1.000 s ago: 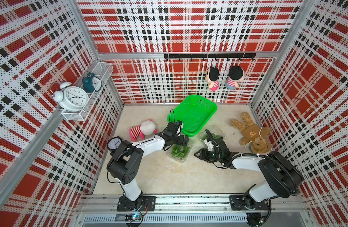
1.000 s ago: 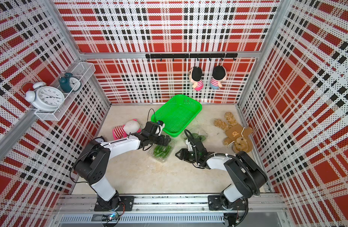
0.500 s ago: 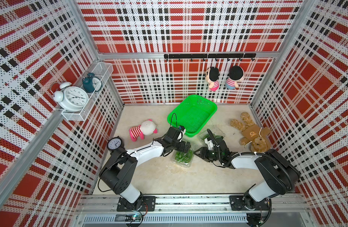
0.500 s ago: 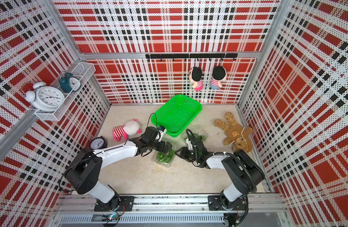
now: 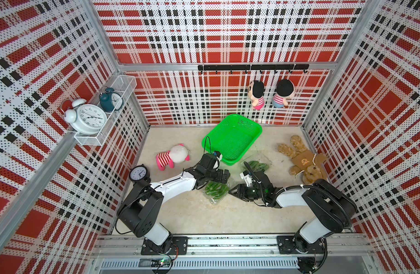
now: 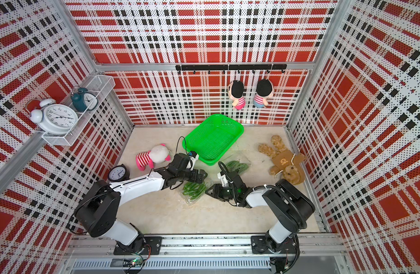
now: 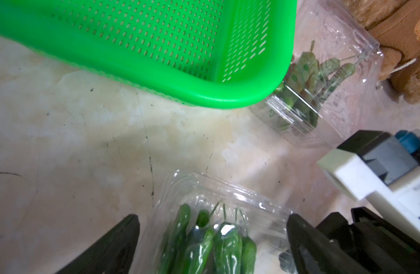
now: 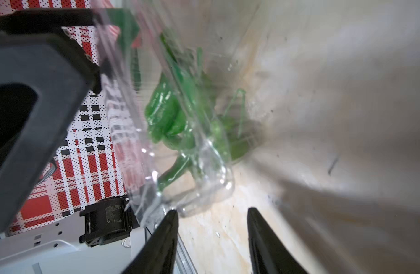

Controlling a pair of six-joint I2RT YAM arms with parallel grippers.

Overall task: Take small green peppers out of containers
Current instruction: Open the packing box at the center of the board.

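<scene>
My wide-open left gripper (image 7: 212, 219) straddles the box (image 7: 228, 189) of peppers (image 7: 225, 244) to steady it, I judge; the half-open right gripper (image 8: 212, 212) holds nothing beside it.

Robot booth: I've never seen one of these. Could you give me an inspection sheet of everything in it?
Surface: beige tabletop, scuffed, dark specks.
Job's things: near clear box and far clear box beside the green basket; peppers inside both boxes; basket empty.
Clutter: striped plush, brown teddy, small black clock.
Claws: left claw open, straddling the near clear box; right claw open, tips at that box's corner.
Cables: black cable looped above the left wrist; black hose along the right arm.
Surroundings: plaid walls, shelf with two alarm clocks, two dolls on a hook rail.
</scene>
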